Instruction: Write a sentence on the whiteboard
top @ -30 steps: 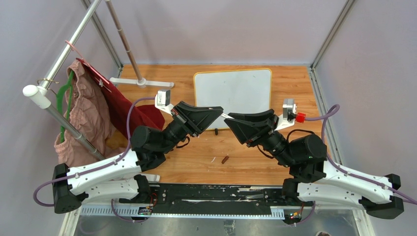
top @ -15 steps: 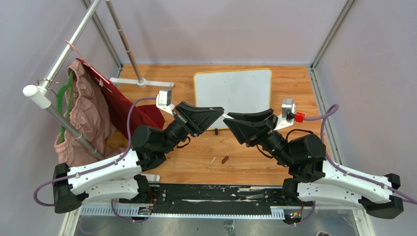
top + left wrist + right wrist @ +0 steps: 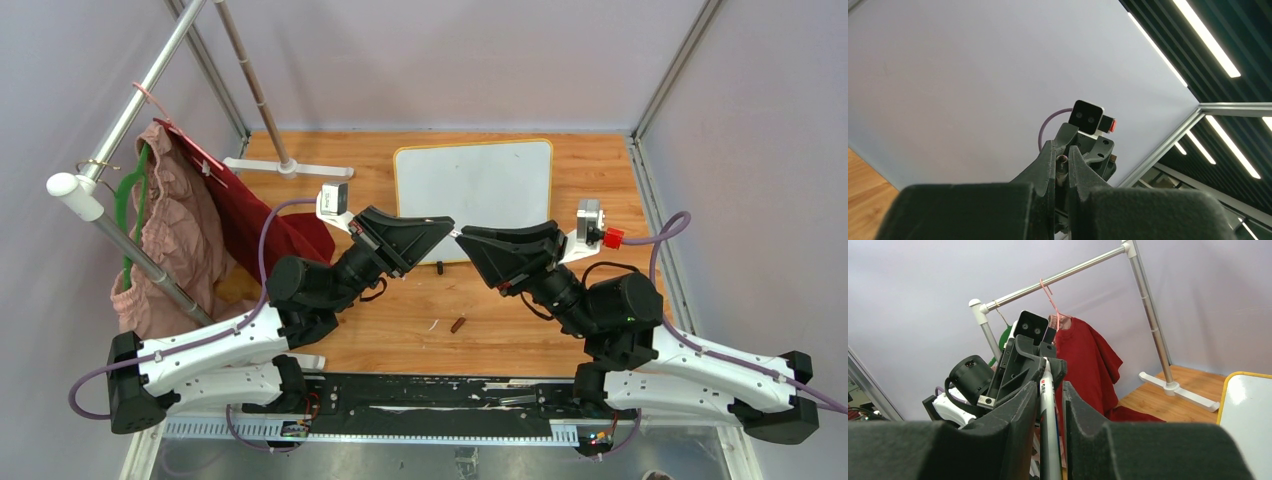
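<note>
Nearest, a small brown piece (image 3: 458, 325), likely a cap, lies loose on the surface (image 3: 400, 310). Above it the two arms meet tip to tip with a pen (image 3: 1047, 405) bridging them. The left tool (image 3: 449, 226) is pressed together on one end. The right tool (image 3: 463, 233) sits spread around the barrel, a gap showing on one side. Beyond them the whiteboard (image 3: 480, 185) lies flat and blank, with no sentence on it yet. The risk lies in the handover: if the left tool lets go before the right pinches squarely, the pen could drop or sit skewed, and a tilted tip would skip across the board.
</note>
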`<act>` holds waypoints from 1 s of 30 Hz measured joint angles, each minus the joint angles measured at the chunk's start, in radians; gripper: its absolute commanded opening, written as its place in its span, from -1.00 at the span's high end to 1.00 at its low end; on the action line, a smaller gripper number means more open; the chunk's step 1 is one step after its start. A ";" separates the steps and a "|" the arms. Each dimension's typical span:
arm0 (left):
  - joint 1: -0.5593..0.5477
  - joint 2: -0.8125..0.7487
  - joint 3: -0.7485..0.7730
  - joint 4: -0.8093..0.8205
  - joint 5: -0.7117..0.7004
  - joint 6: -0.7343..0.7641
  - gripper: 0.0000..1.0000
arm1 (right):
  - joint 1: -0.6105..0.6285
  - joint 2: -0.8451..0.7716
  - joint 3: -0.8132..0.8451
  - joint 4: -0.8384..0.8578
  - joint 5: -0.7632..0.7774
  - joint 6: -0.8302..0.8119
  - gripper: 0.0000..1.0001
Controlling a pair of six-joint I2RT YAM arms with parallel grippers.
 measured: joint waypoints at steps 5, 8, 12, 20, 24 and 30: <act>0.000 0.000 -0.005 0.006 -0.005 -0.003 1.00 | 0.000 0.003 0.000 0.016 0.003 0.000 0.45; 0.000 0.000 -0.007 0.007 -0.008 -0.003 1.00 | 0.000 0.008 0.000 0.020 0.003 0.000 0.45; 0.000 -0.001 -0.007 0.008 -0.010 -0.003 1.00 | 0.000 0.010 0.000 0.019 0.002 0.000 0.43; 0.000 -0.001 -0.007 0.010 -0.009 -0.008 1.00 | 0.000 0.010 0.000 0.011 0.001 0.000 0.71; 0.000 -0.001 -0.007 0.019 -0.009 -0.018 1.00 | 0.000 0.011 0.005 0.010 -0.008 0.002 0.98; 0.000 -0.005 -0.016 0.023 -0.009 -0.012 -0.32 | 0.000 0.011 0.008 0.002 -0.016 -0.002 1.00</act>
